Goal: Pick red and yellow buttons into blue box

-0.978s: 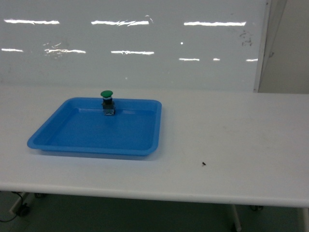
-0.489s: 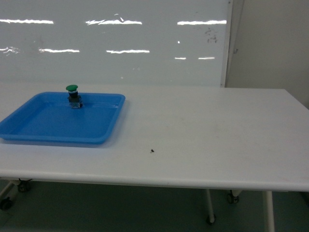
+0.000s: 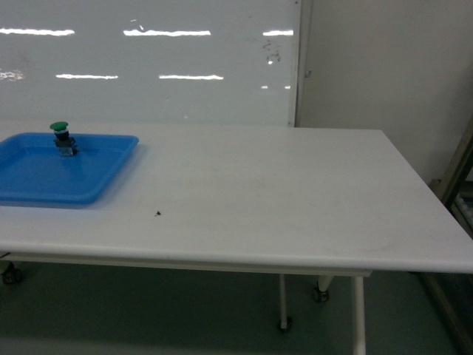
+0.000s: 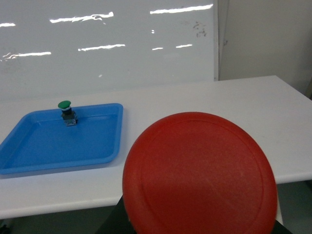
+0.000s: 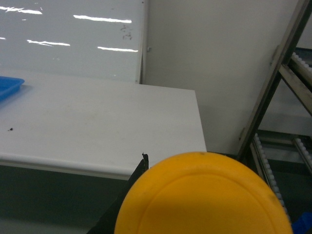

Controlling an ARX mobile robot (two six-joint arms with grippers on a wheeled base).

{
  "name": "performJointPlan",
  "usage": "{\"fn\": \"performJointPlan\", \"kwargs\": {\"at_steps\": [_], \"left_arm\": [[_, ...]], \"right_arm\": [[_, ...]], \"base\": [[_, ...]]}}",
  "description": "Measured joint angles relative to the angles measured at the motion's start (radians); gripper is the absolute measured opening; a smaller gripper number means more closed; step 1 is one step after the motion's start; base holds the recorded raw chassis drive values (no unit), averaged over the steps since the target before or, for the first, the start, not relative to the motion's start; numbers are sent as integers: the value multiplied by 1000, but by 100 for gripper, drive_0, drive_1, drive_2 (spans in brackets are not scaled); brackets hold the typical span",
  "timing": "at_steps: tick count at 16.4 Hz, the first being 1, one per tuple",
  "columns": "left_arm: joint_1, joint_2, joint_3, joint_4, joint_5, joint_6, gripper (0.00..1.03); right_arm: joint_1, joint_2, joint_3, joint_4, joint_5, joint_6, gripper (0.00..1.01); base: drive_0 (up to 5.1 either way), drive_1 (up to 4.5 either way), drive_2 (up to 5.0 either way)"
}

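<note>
White table (image 3: 259, 200) fills the head view, glossy white wall panel behind it with strip-light reflections; plain beige wall to the right; table legs on castors below; small dark speck (image 3: 158, 214) on the tabletop near the front edge.

Shallow blue tray (image 3: 103, 181) sits at the left end of the table, cut by the frame edge in the head view; green-capped button (image 3: 62, 137) stands upright inside it near the back rim; same tray (image 4: 105, 146) and green button (image 4: 67, 111) show in the left wrist view.

Red button (image 4: 200, 175): its round red cap fills the lower middle of the left wrist view, very close to the lens, black body just visible beneath at the frame bottom; it is up at the left end effector, off the table; the fingers themselves are hidden, so cannot tell how the left end effector is set.

Yellow button (image 5: 202, 195): yellow cap fills the bottom of the right wrist view, dark part beside its left edge; up at the right end effector, past the table's right front corner; fingers hidden, grip state cannot be told.

Metal racking with rollers (image 5: 287, 107) stands at the right in the right wrist view; a blue corner shows at the bottom right, too little to identify; neither arm appears in the head view.
</note>
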State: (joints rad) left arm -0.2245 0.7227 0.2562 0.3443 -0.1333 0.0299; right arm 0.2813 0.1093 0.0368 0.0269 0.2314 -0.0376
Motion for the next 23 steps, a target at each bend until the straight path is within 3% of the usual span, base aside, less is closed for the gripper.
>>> {"fn": "performJointPlan", "kwargs": {"at_steps": [23], "left_arm": [[0,1,0,0,2,0,24]], "right_arm": [[0,0,0,0,0,0,27]], "base": [[488,-338,-135]]}}
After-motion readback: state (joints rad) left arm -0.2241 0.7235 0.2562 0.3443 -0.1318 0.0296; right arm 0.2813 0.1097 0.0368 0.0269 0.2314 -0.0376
